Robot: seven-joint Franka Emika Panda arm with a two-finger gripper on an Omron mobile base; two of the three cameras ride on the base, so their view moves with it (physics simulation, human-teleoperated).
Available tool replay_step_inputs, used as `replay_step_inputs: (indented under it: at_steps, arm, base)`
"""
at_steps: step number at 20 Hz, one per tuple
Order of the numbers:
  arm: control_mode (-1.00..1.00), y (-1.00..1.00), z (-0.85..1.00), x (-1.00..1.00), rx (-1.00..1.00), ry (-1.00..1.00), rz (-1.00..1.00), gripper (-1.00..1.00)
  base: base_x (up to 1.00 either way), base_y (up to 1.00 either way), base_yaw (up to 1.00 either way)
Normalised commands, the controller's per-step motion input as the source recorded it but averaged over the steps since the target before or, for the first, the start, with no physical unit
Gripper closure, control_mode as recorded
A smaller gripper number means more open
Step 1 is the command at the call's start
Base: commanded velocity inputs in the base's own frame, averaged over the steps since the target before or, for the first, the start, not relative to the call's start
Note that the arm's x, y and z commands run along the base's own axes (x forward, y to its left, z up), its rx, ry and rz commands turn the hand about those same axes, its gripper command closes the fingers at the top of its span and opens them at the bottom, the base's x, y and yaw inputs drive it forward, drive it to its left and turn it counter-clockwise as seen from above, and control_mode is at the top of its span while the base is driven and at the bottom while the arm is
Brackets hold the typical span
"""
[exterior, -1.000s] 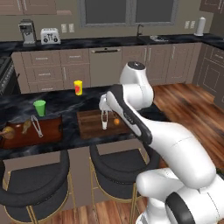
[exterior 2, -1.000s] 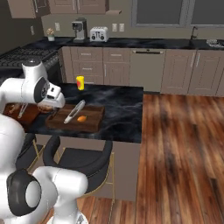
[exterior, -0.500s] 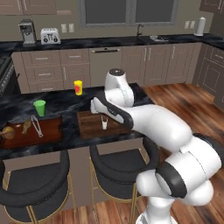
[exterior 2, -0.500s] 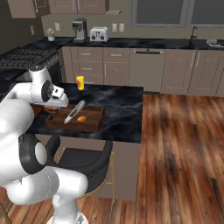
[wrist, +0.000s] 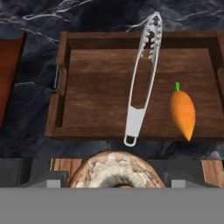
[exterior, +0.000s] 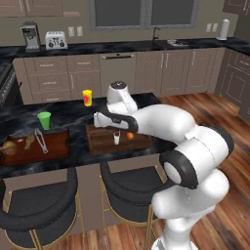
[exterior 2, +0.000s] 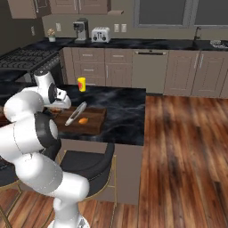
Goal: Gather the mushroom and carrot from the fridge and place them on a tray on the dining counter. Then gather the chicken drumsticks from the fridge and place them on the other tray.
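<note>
Hand view: the gripper [wrist: 114, 183] hangs above a brown wooden tray [wrist: 65, 87] on the black, white-veined dining counter [wrist: 30, 19], its jaws set wide around a pale-gilled mushroom [wrist: 114, 173] held cap-down between them; the carrot [wrist: 183, 113] already lies on the tray's right side, green top pointing away, just beside a pair of white tongs [wrist: 142, 83] that slant across the middle without touching it; in the left base view the arm reaches over the same tray [exterior: 100, 139] and the carrot [exterior: 130, 135] shows as a small orange spot near the hand; a second, redder tray [exterior: 22, 149] sits well to the left with another pair of tongs [exterior: 41, 140] and what looks like a drumstick [exterior: 6, 148] on it, though that is too small to be sure; a green cup [exterior: 44, 120] and a yellow cup [exterior: 87, 97] stand farther back; the step in hand appears to be setting the mushroom down, so the next move calls for lowering it onto bare wood left of the tongs and opening the fingers; no brand, label or writing can be read anywhere.
</note>
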Motion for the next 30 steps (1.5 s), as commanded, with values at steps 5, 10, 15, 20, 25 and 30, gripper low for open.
replay_step_inputs:
  at_steps: [5,10,15,20,25,30]
  arm:
    - [-1.00,0.15,-0.40,0.54,-0.01,0.02,0.00,1.00]
    - [-1.00,0.22,-0.42,0.39,-0.02,0.07,0.00,1.00]
    - [-1.00,0.17,-0.37,0.28,-0.01,0.08,0.00,1.00]
    - [-1.00,0.05,-0.29,0.14,0.00,0.04,0.00,1.00]
    - [-1.00,0.00,-0.28,0.07,0.00,0.02,0.00,1.00]
    - [-1.00,0.00,-0.25,0.06,0.00,0.00,0.00,-1.00]
  base:
    - [0.00,0.00,0.00]
    - [0.00,0.00,0.00]
    - [0.00,0.00,0.00]
    - [0.00,0.00,0.00]
    - [0.00,0.00,0.00]
    - [0.00,0.00,0.00]
